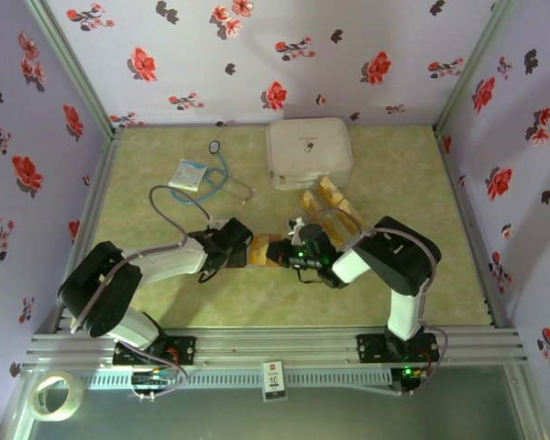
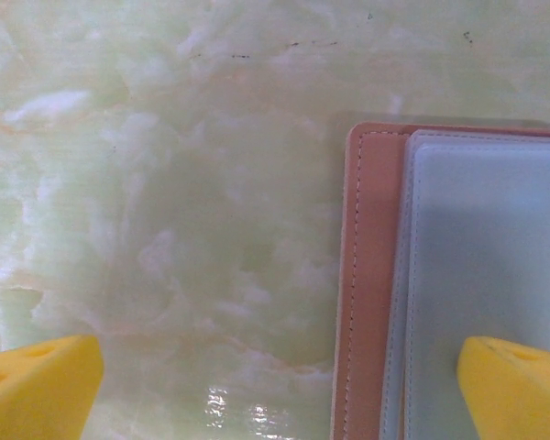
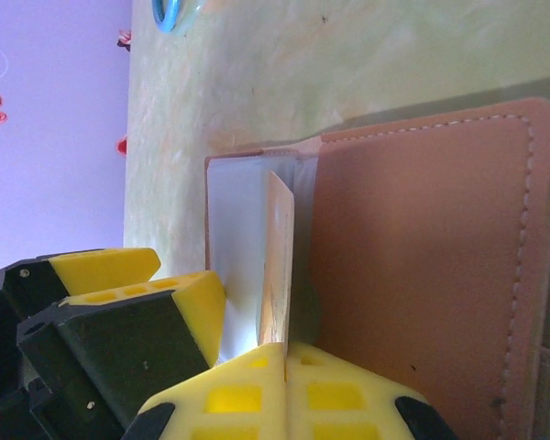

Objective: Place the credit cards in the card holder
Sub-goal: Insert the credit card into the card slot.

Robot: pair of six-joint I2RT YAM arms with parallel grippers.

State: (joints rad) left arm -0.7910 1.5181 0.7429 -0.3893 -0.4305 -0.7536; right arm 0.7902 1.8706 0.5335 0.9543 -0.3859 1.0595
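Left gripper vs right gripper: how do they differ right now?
The left gripper stands wide open, holding nothing; the right gripper is shut on a credit card. The left gripper straddles an edge of the card holder, one finger over bare table; the right gripper holds its card edge-on over the holder. Both have yellow fingers.

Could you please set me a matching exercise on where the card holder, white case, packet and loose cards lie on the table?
Things:
1 card holder
2 white case
3 packet
4 loose cards

Places:
a back middle
b back left
c centre
d right of centre, just in front of the case

Pairs: 1-c, 2-a, 3-b, 4-d
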